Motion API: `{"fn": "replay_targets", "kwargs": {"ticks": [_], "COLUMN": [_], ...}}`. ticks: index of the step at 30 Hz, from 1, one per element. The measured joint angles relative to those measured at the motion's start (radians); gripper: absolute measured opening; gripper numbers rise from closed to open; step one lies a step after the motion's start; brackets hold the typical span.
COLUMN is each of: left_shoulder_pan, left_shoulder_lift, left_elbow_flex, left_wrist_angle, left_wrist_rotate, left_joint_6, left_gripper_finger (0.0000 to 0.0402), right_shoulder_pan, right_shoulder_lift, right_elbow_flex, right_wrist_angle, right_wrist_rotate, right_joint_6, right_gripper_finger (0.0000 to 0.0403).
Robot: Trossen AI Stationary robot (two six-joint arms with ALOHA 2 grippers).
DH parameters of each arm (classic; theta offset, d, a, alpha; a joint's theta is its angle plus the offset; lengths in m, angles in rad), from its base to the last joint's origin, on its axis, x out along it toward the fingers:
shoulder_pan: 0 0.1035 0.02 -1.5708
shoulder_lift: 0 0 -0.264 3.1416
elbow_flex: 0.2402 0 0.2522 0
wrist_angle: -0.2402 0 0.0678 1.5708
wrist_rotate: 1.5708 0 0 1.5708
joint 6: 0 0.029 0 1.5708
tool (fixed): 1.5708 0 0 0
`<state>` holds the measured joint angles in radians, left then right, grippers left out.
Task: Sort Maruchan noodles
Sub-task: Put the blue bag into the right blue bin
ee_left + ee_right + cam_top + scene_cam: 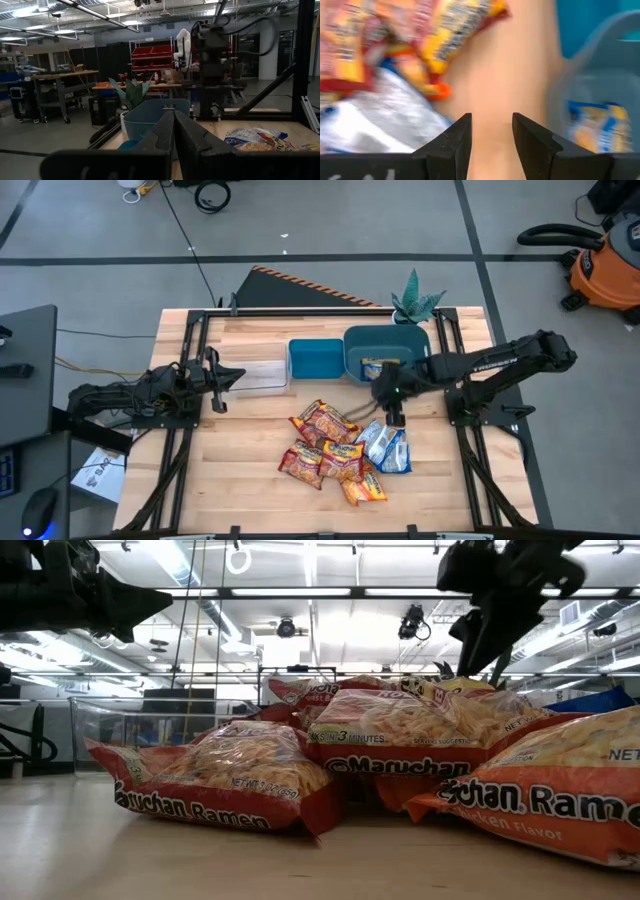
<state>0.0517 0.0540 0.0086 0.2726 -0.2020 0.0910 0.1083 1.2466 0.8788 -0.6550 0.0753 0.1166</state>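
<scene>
The Maruchan noodles lie in a loose pile mid-table: several red-orange and orange-yellow packets (327, 446) overlapping each other, with two blue-silver packets (386, 448) at the pile's right edge. One more blue packet (374, 368) lies inside the grey-blue bin (400, 340). My right gripper (392, 416) hangs open above bare wood between that bin and the pile, holding nothing. In the right wrist view its fingers (491, 134) frame bare table, with a blue-silver packet (380, 117) beside them. My left gripper (226, 377) waits, shut (174, 134), at the table's left by the clear container.
Three containers stand in a row at the far side: a clear one (258, 375), a blue bin (316, 360) and the grey-blue bin. A potted plant (415, 302) stands behind them. Bare wood lies at the near left (230, 480).
</scene>
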Motion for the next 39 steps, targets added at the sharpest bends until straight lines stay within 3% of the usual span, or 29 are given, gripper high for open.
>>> {"fn": "replay_targets", "kwargs": {"ticks": [11,21,26,32,39], "left_shoulder_pan": [0.0,0.0,0.0,0.0,0.0], "left_shoulder_lift": [0.0,0.0,0.0,0.0,0.0], "left_elbow_flex": [0.0,0.0,0.0,0.0,0.0], "left_wrist_angle": [0.0,0.003,0.003,0.003,0.003], "left_wrist_rotate": [0.0,0.0,0.0,0.0,0.0], "left_joint_6": [0.0,0.0,0.0,0.0,0.0], "left_gripper_finger": [0.0018,0.0018,0.0018,0.0018,0.0018], "right_shoulder_pan": [0.257,0.308,0.309,0.31,0.309], "right_shoulder_lift": [0.213,0.357,0.381,0.383,0.366], "right_elbow_flex": [0.047,0.146,0.146,0.146,0.181], "right_wrist_angle": [0.088,-0.028,-0.034,-0.037,-0.129], "right_wrist_rotate": [0.015,0.062,0.086,0.082,0.126], "right_joint_6": [0.143,0.147,0.146,0.12,0.109], "right_gripper_finger": [0.0146,0.014,0.0103,0.0015,0.0009]}}
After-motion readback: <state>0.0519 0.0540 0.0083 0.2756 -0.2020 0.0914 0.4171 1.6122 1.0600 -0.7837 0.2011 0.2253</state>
